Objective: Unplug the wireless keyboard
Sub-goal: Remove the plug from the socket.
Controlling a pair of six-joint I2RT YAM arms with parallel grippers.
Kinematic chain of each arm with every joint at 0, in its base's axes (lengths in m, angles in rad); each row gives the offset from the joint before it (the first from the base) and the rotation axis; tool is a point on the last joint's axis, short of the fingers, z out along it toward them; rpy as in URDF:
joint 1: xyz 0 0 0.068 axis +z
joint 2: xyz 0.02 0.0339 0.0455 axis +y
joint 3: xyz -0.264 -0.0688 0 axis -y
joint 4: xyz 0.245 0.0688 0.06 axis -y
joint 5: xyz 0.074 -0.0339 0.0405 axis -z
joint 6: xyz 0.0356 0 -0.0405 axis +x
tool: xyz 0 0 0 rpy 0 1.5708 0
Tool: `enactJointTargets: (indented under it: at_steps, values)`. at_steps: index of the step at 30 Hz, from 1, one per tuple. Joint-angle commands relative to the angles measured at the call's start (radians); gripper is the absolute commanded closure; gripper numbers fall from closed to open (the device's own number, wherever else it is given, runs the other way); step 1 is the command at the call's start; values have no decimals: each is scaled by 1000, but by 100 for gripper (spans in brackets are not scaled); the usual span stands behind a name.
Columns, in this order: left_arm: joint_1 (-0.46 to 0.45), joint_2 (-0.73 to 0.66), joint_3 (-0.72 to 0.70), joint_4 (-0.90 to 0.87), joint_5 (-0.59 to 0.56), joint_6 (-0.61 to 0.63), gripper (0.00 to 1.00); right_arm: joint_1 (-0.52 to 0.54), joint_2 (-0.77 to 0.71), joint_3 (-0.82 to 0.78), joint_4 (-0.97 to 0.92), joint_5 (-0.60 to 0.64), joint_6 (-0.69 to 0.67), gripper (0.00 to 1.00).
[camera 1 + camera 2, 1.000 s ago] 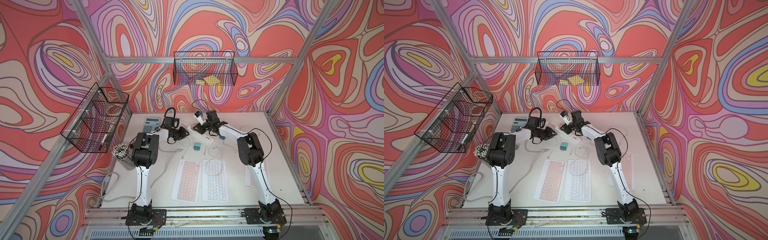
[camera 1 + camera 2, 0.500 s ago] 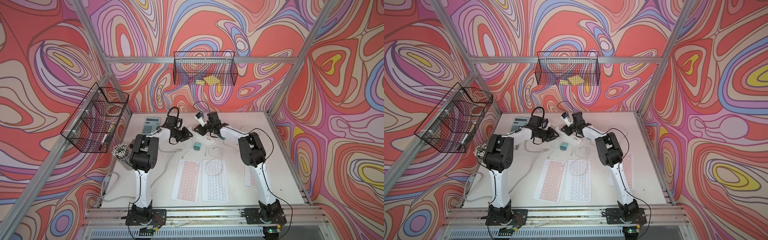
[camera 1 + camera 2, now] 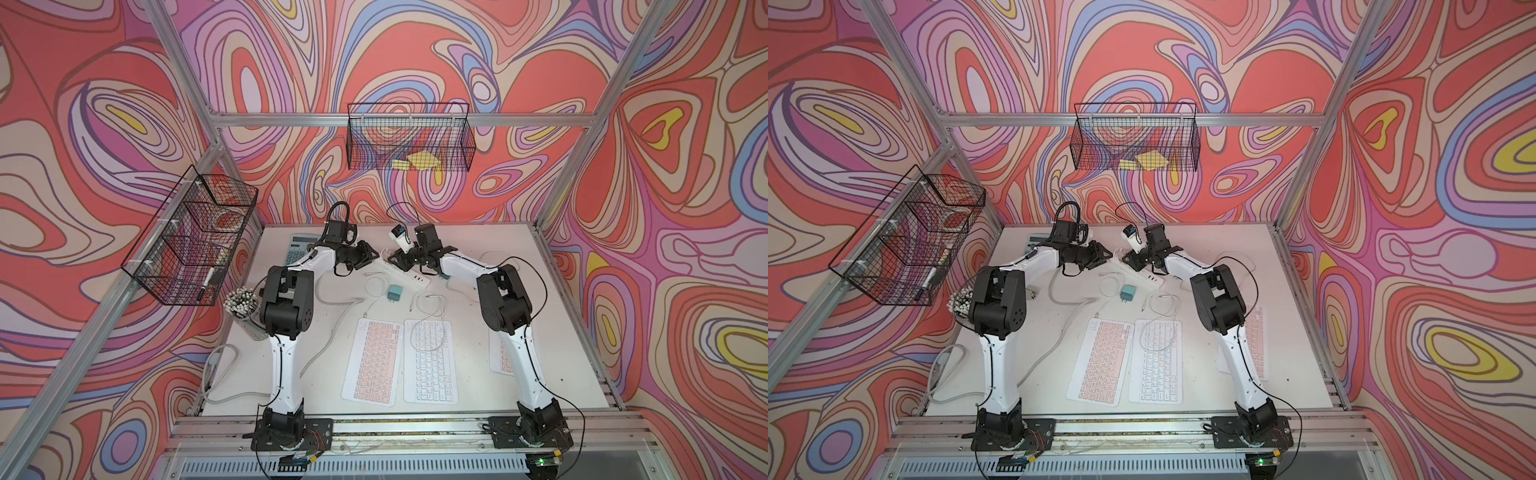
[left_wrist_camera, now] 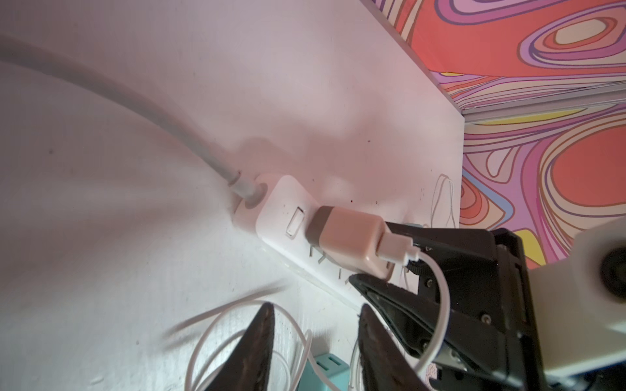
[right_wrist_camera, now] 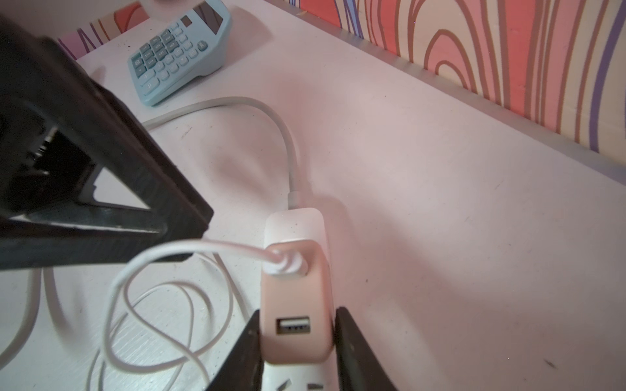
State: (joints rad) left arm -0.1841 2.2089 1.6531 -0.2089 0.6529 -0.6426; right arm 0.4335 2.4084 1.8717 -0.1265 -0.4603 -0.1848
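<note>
A pink charger (image 5: 294,304) stands on the end socket of the white power strip (image 3: 409,276), with a thin white cable (image 5: 189,247) plugged into its upper port. My right gripper (image 5: 296,338) is shut on the charger, one finger on each side. My left gripper (image 4: 315,338) is open just beside the strip, over loose cable loops and holding nothing. In both top views a pink keyboard (image 3: 374,357) and a white keyboard (image 3: 1156,361) lie side by side at the front. A third keyboard (image 3: 500,353) is partly hidden under the right arm.
A teal charger (image 3: 394,294) lies unplugged in front of the strip. The strip's thick grey cord (image 3: 332,324) runs to the left front. A blue calculator (image 5: 179,50) sits at the back left, with a pen cup (image 3: 243,303) at the left edge. Wire baskets (image 3: 191,237) hang on the walls.
My left gripper has lifted slightly and its jaws have widened a little. My right gripper stays shut on the pink charger in the same place.
</note>
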Motion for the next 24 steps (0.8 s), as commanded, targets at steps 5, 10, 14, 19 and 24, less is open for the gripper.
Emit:
enactJointTargets:
  at_steps: [5, 10, 14, 19, 24]
  values:
    - [0, 68, 33, 14, 45, 8, 54, 17, -39, -5, -7, -4, 17, 63]
    - [-4, 66, -21, 61, 51, -23, 54, 25, -27, 25, -23, 2, 16, 62]
    - [-12, 65, -57, 104, 43, -46, 54, 29, -21, 38, -24, 7, 18, 62]
    - [-23, 87, -65, 125, 44, -71, 54, 31, -11, 39, -13, 2, 42, 65]
    - [-29, 105, -70, 153, 42, -95, 54, 43, 0, 36, -17, 13, 19, 66]
